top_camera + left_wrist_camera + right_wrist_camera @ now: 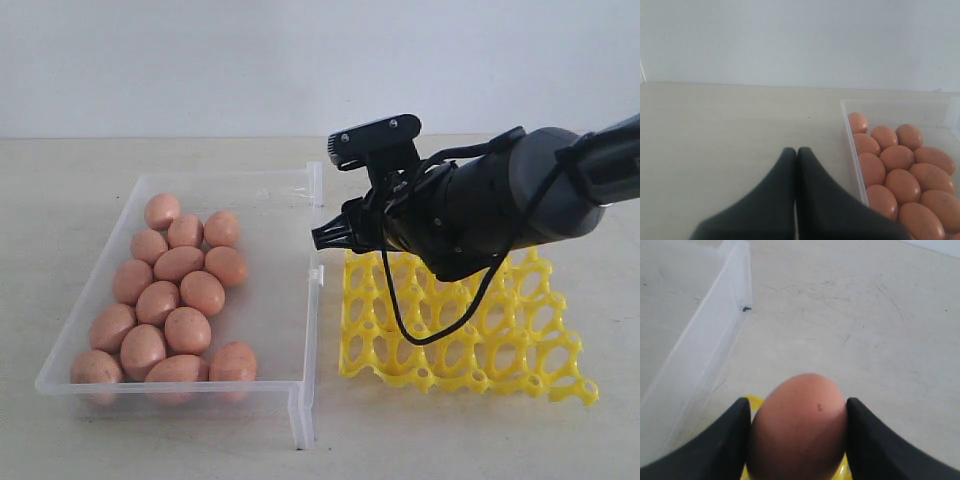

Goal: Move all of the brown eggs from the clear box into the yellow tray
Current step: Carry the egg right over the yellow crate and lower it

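Observation:
Several brown eggs [178, 264] lie bunched in the left half of the clear box [275, 290]. To its right the yellow tray [348, 350] shows no egg in the cups I can see. My right gripper [330, 238] hangs over the tray's far left corner, next to the box wall. In the right wrist view the right gripper [797, 405] is shut on one brown egg [797, 435], with a bit of the yellow tray [754, 401] below it. My left gripper [796, 150] is shut and empty over the bare table, beside the clear box [852, 145] and its brown eggs [896, 157].
The right arm's dark body [500, 205] covers the far part of the tray. The box's long right wall [305, 400] stands between box and tray. Pale table [80, 180] lies around both, with a white wall behind. The left arm does not show in the exterior view.

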Tool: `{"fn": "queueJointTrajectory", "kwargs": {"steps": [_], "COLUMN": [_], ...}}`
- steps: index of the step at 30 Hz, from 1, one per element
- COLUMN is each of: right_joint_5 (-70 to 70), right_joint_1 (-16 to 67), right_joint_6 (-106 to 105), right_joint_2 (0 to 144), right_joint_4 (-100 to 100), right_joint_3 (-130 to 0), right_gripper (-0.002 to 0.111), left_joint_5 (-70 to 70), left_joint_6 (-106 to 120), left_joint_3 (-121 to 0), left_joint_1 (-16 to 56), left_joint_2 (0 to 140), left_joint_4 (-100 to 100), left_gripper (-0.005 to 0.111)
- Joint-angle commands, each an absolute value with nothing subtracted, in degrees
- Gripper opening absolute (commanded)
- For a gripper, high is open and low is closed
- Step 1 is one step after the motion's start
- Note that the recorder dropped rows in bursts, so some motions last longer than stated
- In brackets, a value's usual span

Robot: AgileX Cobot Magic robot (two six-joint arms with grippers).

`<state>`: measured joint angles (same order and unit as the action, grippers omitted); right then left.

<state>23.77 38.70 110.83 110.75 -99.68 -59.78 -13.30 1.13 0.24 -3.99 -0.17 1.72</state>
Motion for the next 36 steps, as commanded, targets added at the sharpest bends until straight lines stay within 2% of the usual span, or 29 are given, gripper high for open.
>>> {"fn": "queueJointTrajectory", "kwargs": {"steps": [1,31,33,36], "right_joint_5": [24.60,24.64,24.16,24.04], "right_joint_1": [38.22,38.22,38.22,38.22], "right_joint_6": [110.37,110.37,110.37,110.60], "right_joint_2": [111.88,113.96,113.96,113.96], "right_joint_4": [-99.95,-99.95,-99.95,-99.95], "right_joint_3": [-60.03,-60.03,-60.03,-60.03], "right_gripper": [0.000,0.000,0.007,0.031], "left_joint_5": [-13.30,-13.30,-13.30,-13.30], "left_joint_6": [1.16,1.16,1.16,1.16], "left_joint_3": [0.00,0.00,0.00,0.00], "left_joint_1": [-4.04,-4.04,-4.04,-4.04], "left_joint_2": [0.00,0.00,0.00,0.00], "left_joint_4": [2.03,2.03,2.03,2.03], "left_gripper": [-0.004,-0.004,-0.004,-0.004]}}
